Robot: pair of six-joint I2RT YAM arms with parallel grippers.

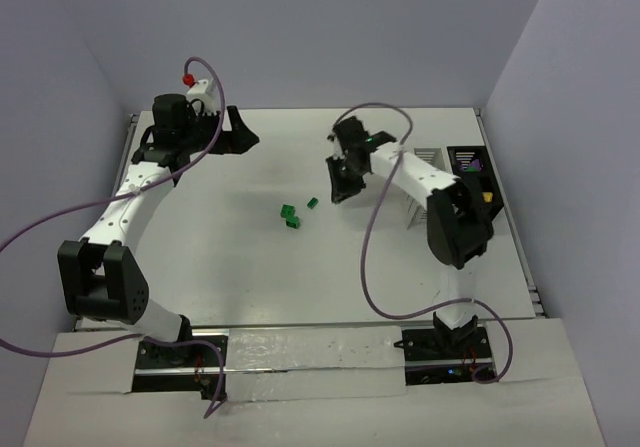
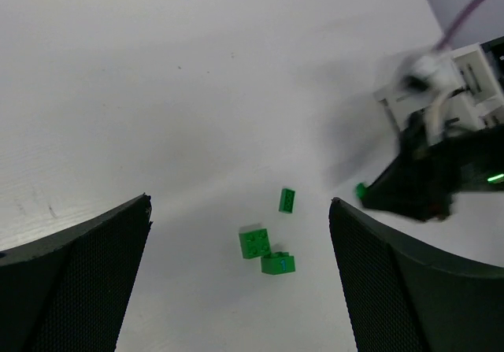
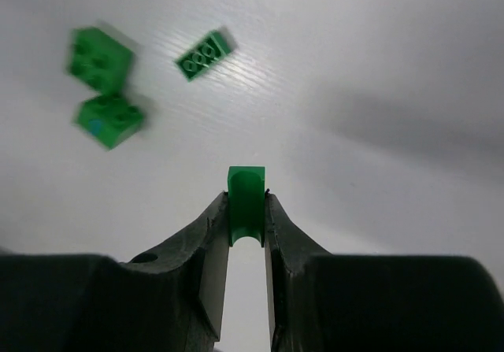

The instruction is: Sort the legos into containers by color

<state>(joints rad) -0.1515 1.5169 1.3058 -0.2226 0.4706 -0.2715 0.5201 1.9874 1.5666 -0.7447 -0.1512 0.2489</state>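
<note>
- The small green plastic lego brick (image 3: 246, 188) is pinched between the two black fingertips of the right tool (image 3: 246, 218). The tool is closed on the brick's lower part, and the upper part stands clear above the tips. It is lifted off the bench.
- It looks hard, stiff and nearly weightless, with glossy moulded walls. Such a smooth, tiny piece would probably twist or pop out under an off-centre squeeze. The best hold is likely across two flat opposite side walls, square and light, not over the studs.
- Three loose green lego bricks (image 1: 293, 215) lie near the middle of the bench, just left of the right tool. Two blocky ones sit close together, touching or almost so. A longer, narrower one lies a little apart, studs up.
- The slatted white plastic box (image 1: 428, 155) and the low black divided tray (image 1: 468, 155) stand at the far right of the bench. The right arm partly hides both. Yellow and purple specks show in the tray, too small to name with certainty.
- The left tool (image 2: 240, 201) is spread wide at the far left with nothing between its fingers. Its black pads (image 2: 79, 281) have a fine mesh texture.
- The white bench (image 1: 250, 277) is matte, with a faint linear grain.
</note>
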